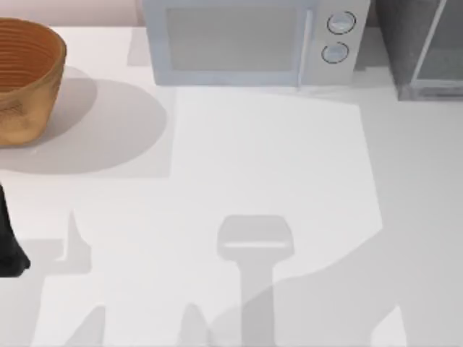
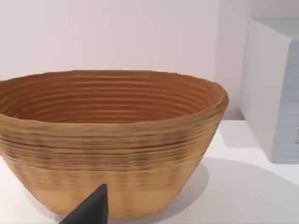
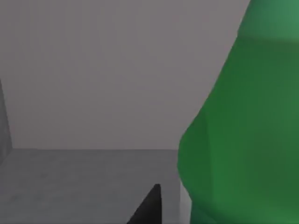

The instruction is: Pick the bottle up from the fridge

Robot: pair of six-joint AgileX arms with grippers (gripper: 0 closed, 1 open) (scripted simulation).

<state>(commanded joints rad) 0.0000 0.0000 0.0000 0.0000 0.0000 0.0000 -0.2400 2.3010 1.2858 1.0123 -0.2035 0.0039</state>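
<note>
At the left edge of the table (image 1: 239, 166) in the top view we see a dark part of our left arm (image 1: 9, 242), parked just in front of the woven basket (image 1: 25, 76); the left wrist view looks straight at this basket, with one dark fingertip (image 2: 91, 209) at the lower border, and we cannot tell if these jaws are released or clenched. Moving to the right along the back of the table, there is the white microwave (image 1: 239, 40) with its two round knobs, and then, in the far right corner, the fridge (image 1: 423, 47) with its dark speckled body and pale door frame. The right wrist view looks into a grey interior, which we judge to be the inside of the fridge, and there the green bottle (image 3: 243, 135) stands very near the camera, upright as far as we can judge, its long axis going up and down in this view. One dark fingertip (image 3: 149, 207) of the right gripper shows just beside the bottle's lower body, with a thin pale gap between them, so the bottle lies to one side of this finger and not clearly between the two. We cannot tell the state of the right jaws either. In our judgement the right arm is much the nearer one, and the coming move depends on bringing the bottle's body between the fingers before closing.
</note>
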